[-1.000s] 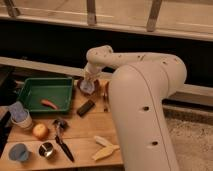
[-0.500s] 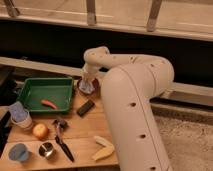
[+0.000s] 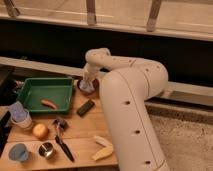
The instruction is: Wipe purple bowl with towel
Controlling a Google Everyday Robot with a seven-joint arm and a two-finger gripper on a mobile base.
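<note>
The purple bowl point(image 3: 94, 89) sits on the wooden table point(image 3: 85, 130), just right of the green tray. My gripper point(image 3: 88, 81) hangs at the end of the white arm, right over the bowl and down inside its rim. It is shut on a pale bluish towel point(image 3: 87, 88), which is pressed into the bowl. The towel and gripper hide most of the bowl; only its dark rim shows.
A green tray point(image 3: 30, 92) holding an orange-red piece point(image 3: 48, 104) lies left of the bowl. A black block point(image 3: 85, 107), a dark-handled tool point(image 3: 62, 140), an orange fruit point(image 3: 40, 131), a metal cup point(image 3: 46, 149), a blue cup point(image 3: 17, 152), stacked cups point(image 3: 20, 115) and a yellow item point(image 3: 102, 150) are on the table.
The gripper with the towel has come down a little into the bowl. The arm's big body now fills less of the right side.
</note>
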